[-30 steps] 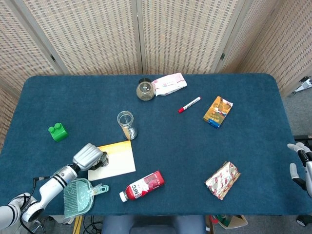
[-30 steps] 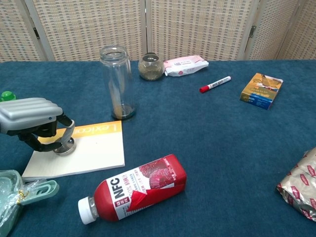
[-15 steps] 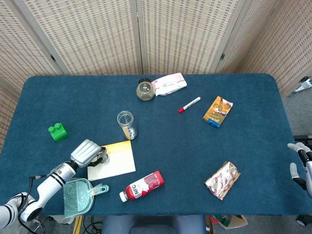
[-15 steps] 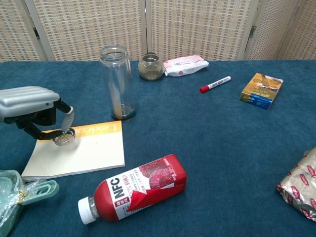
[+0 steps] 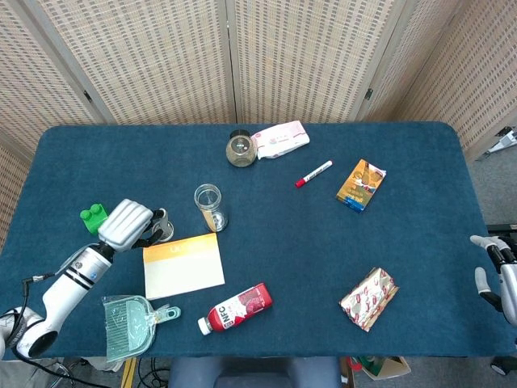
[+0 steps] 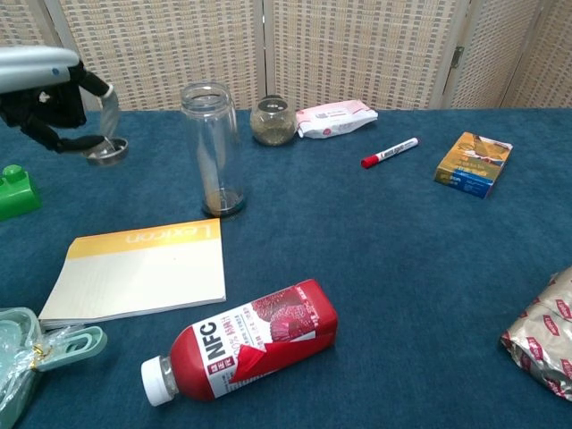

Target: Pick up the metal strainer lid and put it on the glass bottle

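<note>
The left hand (image 6: pixel 45 89) has lifted the metal strainer lid (image 6: pixel 106 151), seemingly pinched in its fingertips, off the notepad (image 6: pixel 138 268); glass bottle (image 6: pixel 213 147) comes next.

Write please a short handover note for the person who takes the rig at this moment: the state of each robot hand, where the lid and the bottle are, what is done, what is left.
Left robot hand: holds the lid in its fingertips, in the air, left of the bottle.
Right robot hand: at the right table edge, open, holding nothing.
Bottle: upright on the table, mouth open, just behind the notepad.
Done: lid picked up, off the notepad.
Left: carry the lid to the right, over the bottle mouth, lower it on, release.
</note>
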Action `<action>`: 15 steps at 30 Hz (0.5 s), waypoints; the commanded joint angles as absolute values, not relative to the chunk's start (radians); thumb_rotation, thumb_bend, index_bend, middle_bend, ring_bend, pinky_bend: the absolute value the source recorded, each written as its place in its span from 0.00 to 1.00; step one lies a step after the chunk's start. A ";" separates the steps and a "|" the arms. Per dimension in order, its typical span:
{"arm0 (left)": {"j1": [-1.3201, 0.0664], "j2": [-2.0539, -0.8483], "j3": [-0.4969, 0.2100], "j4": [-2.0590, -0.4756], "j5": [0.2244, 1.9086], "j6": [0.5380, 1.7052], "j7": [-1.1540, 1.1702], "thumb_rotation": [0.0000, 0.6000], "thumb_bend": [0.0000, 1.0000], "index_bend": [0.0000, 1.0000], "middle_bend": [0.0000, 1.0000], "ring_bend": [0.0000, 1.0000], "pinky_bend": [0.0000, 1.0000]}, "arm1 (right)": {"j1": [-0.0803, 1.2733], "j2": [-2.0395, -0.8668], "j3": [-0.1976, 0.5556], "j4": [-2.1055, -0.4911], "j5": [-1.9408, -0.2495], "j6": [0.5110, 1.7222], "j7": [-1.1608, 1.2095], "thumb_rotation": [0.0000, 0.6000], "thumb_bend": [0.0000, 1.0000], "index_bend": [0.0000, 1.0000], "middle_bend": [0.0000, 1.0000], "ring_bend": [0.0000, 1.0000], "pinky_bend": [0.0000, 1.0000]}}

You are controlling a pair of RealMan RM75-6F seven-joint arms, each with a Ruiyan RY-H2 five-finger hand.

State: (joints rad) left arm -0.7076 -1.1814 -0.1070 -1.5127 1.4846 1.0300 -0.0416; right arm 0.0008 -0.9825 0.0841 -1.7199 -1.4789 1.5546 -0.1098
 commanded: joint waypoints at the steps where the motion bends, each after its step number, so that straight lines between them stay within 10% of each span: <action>1: -0.719 -1.150 -0.141 -1.544 1.462 1.039 -0.037 1.00 0.44 0.58 1.00 1.00 0.87 | 0.003 -0.984 0.082 -1.719 -1.482 1.551 -0.112 1.00 0.48 0.27 0.29 0.19 0.29; 15: -0.806 -1.137 -0.233 -1.583 1.394 0.979 -0.011 1.00 0.44 0.58 1.00 1.00 0.87 | 0.017 -0.999 0.054 -1.726 -1.527 1.525 -0.152 1.00 0.48 0.27 0.29 0.19 0.29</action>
State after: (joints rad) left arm -0.7945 -1.1298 -0.2256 -1.5846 1.4044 0.9919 -0.0148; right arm 0.0169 -0.9985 0.0542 -1.7259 -1.5268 1.5251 -0.1516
